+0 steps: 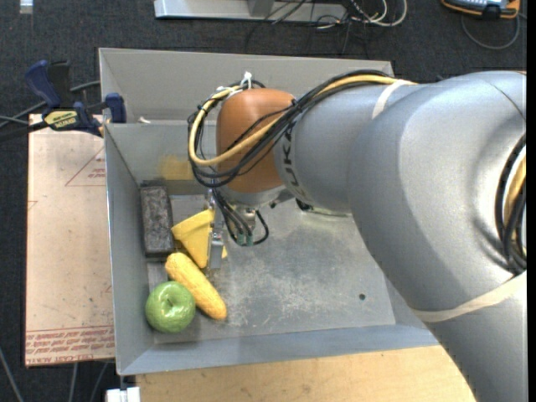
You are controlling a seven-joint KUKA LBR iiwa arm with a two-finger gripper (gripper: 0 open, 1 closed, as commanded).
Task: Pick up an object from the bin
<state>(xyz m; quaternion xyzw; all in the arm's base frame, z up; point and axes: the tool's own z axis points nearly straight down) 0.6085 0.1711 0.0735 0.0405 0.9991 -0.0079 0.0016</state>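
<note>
The tool (217,248) hangs at the right edge of a yellow cheese wedge (193,231), left in the bin (318,291), near a corn cob (198,286) and green apple (170,307); its opening cannot be told.

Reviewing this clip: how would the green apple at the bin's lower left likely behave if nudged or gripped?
The green apple is round, so it would probably roll if nudged, though the yellow cob touching it and the nearby bin wall may check that. Its glossy, curved skin looks apt to slip from a pinch.
</note>
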